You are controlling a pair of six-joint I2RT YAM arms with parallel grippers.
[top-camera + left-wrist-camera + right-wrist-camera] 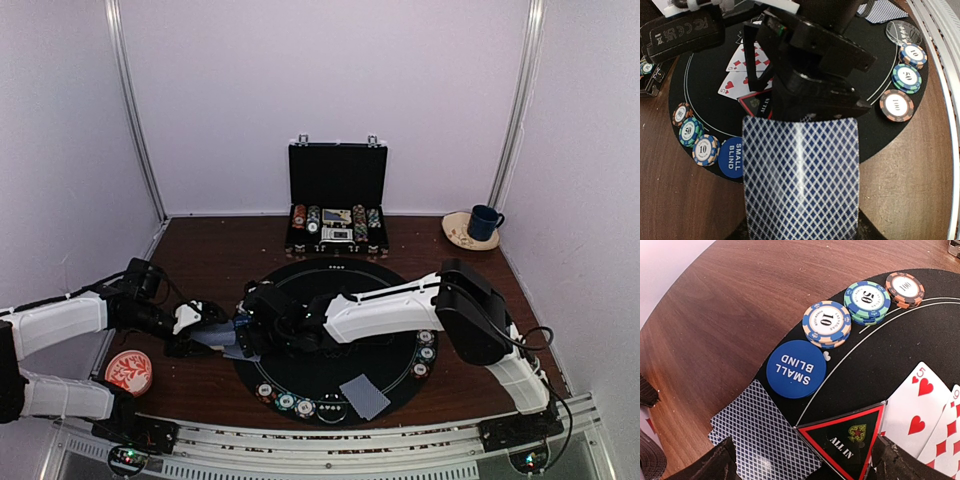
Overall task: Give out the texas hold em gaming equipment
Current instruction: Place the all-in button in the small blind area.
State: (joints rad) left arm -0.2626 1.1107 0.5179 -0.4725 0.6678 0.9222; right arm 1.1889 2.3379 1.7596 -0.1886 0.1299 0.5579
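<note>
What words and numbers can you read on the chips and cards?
"SMALL BLIND": blue round disc
"ALL IN": red-edged black triangle marker
"10": blue-and-cream striped chip
"50": green-and-blue striped chip
"100": orange-and-black striped chip
"5": white face-up card with red hearts
Pattern only, no writing: blue diamond-backed card
Too small to read: print inside the open black briefcase
</note>
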